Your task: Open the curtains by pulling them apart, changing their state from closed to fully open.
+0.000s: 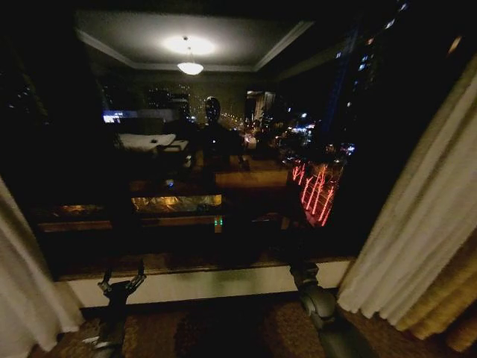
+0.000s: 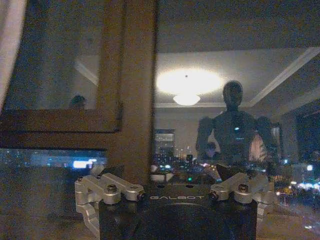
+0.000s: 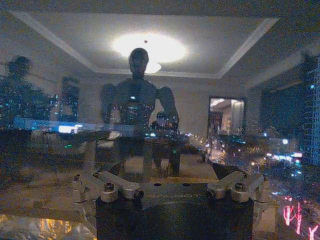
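The curtains hang drawn to the two sides of a dark night window. The left sheer panel (image 1: 26,283) is at the head view's left edge, and the right sheer panel (image 1: 421,224) is at the right edge. A strip of curtain (image 2: 10,40) also shows in the left wrist view. My left gripper (image 1: 121,282) (image 2: 170,175) is held up in front of the sill, open and holding nothing, well right of the left panel. My right gripper (image 1: 294,257) (image 3: 169,172) points at the glass, open and holding nothing, left of the right panel.
A golden-yellow drape (image 1: 447,302) hangs outside the right panel. A white sill (image 1: 223,282) runs below the glass, and a wooden window frame (image 2: 135,90) stands close ahead of the left gripper. The glass reflects the room, its ceiling lamp and the robot. Brown carpet lies below.
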